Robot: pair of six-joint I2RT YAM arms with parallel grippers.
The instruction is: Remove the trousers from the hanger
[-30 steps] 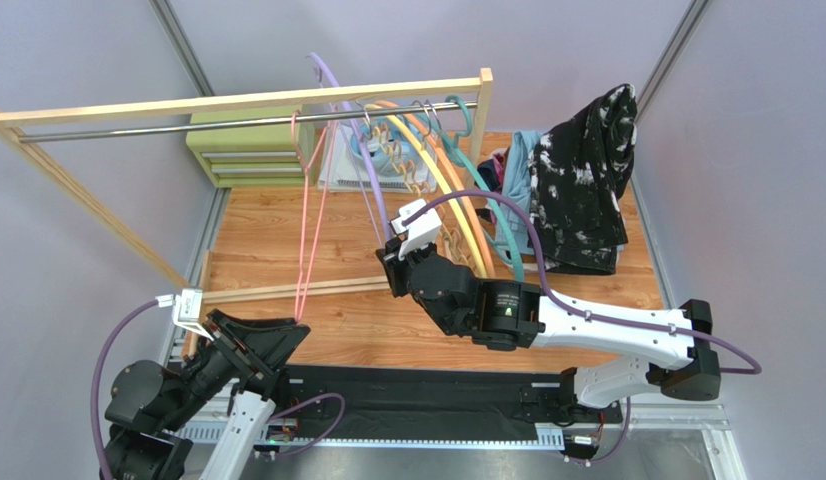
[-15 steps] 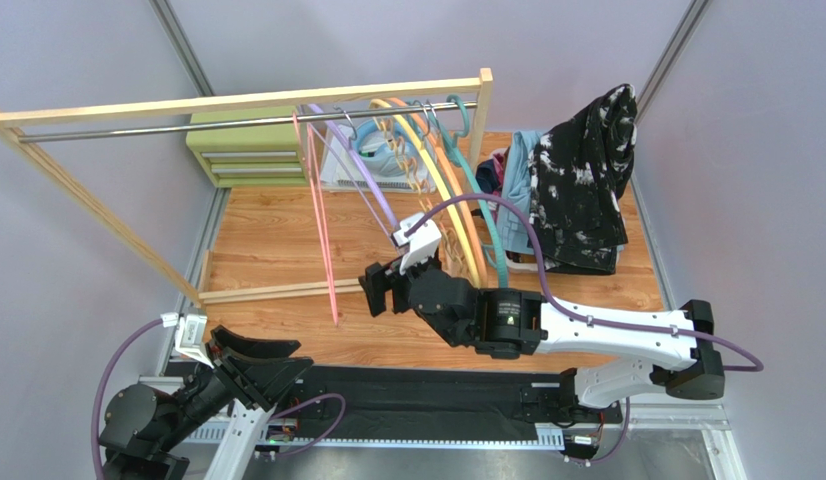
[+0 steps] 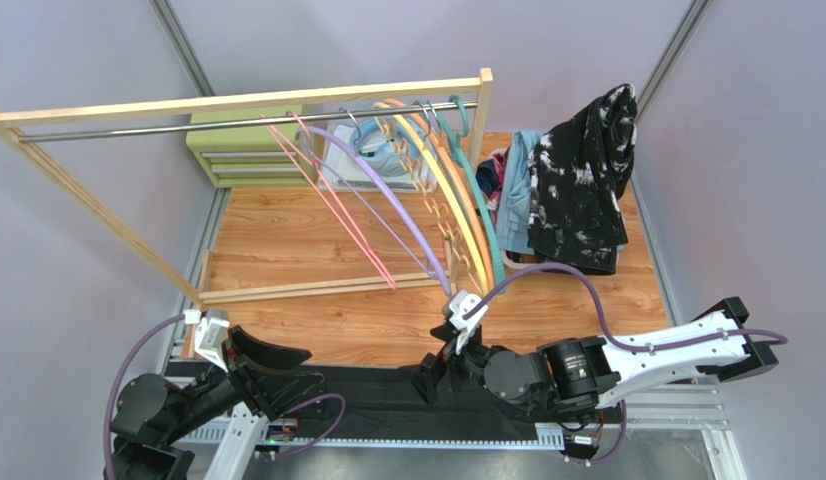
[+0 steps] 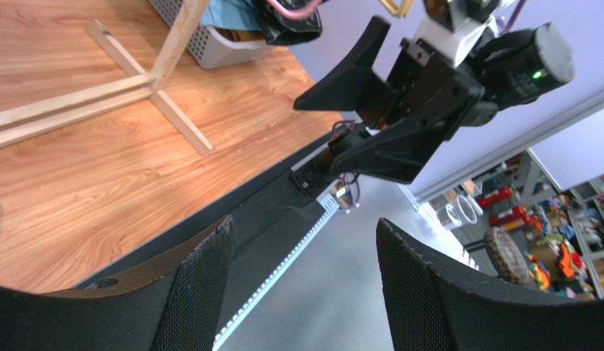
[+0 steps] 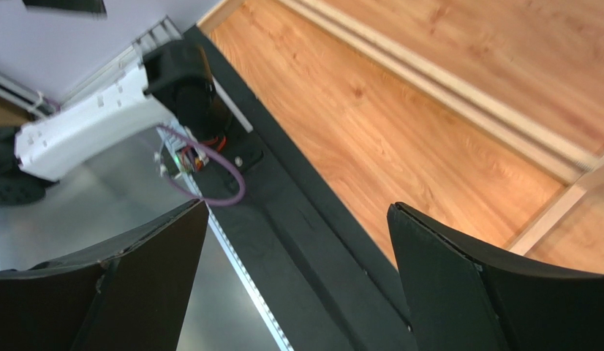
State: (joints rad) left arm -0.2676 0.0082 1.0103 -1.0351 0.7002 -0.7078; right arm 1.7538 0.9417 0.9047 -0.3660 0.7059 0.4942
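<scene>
Hovering high over the table's near edge, my left gripper by the left corner and my right gripper near the middle both gape, fingers released, nothing between them. Beyond, coloured hangers hang from the wooden rack. The trousers lie heaped at the far right corner, the black speckled pair on top.

A pale wooden clothes rack stood slantwise across the wood-grain counter, its metal rail under the top bar. A green drawer unit sat at the far edge, a white perforated basket beside it. A black mat lined the near edge.
</scene>
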